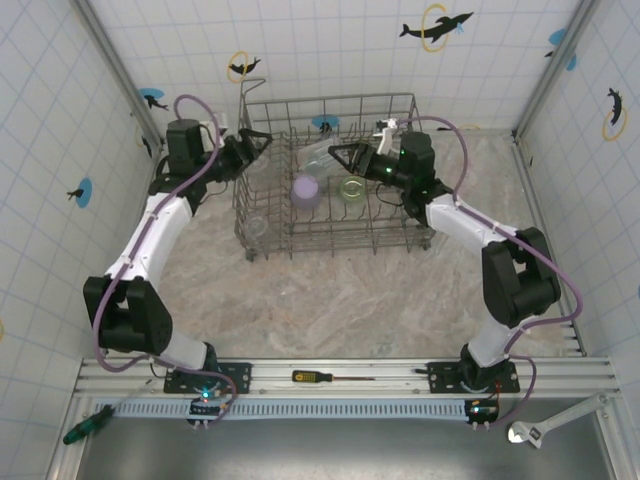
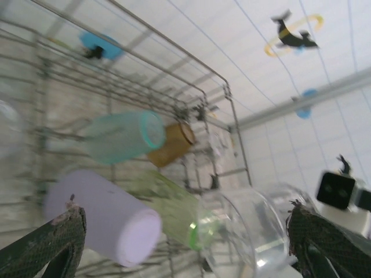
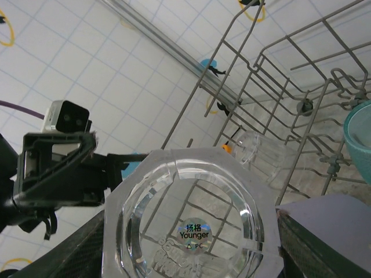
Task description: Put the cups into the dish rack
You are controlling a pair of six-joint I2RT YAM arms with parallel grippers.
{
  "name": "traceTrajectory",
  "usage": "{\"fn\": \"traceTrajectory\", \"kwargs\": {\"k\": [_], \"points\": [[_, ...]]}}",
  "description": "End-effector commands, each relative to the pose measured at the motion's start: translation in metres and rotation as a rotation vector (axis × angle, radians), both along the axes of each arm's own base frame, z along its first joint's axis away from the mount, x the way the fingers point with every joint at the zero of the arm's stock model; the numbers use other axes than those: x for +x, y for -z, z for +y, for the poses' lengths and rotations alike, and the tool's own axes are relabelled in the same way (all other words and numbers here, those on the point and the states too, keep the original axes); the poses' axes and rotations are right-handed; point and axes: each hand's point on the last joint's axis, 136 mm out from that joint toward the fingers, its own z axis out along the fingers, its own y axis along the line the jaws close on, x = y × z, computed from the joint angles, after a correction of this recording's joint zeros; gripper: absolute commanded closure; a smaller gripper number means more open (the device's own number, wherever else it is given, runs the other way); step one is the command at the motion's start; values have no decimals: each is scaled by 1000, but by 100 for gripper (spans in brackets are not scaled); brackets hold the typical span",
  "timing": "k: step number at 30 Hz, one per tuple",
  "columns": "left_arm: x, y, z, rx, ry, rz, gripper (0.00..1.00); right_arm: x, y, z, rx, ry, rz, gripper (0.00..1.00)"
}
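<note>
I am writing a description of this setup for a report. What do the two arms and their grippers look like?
Both the left arm and right arm have white links between bulky black joints, on black bases. A purple cable loops along each. The left gripper and right gripper are black, with two dark, rough-textured fingers.

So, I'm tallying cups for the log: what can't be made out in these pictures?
Top external: how many clear cups sit in the dish rack; colourless, small, crossed by wires.
Left wrist: the amber cup, partly behind the teal cup; everything blurred.
Right wrist: the lavender cup, cut off by the right edge; the rack floor, hidden by the clear cup up close.
</note>
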Motion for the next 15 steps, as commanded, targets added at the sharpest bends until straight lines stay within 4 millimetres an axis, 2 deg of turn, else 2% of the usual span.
{"fn": "traceTrajectory", "kwargs": {"k": [1,5,9,15], "points": [[4,-11,43,69,-131,-30,7,-4,-33,7,-45,14,-117,61],[4,-9,80,141,-246,-47,4,-6,-26,21,-139,16,-141,61],[3,-2,106,240,-336,-45,3,-6,-23,35,-197,4,-153,61],[4,39,132,349,-406,28,3,-1,-16,62,-295,0,-181,61]]}}
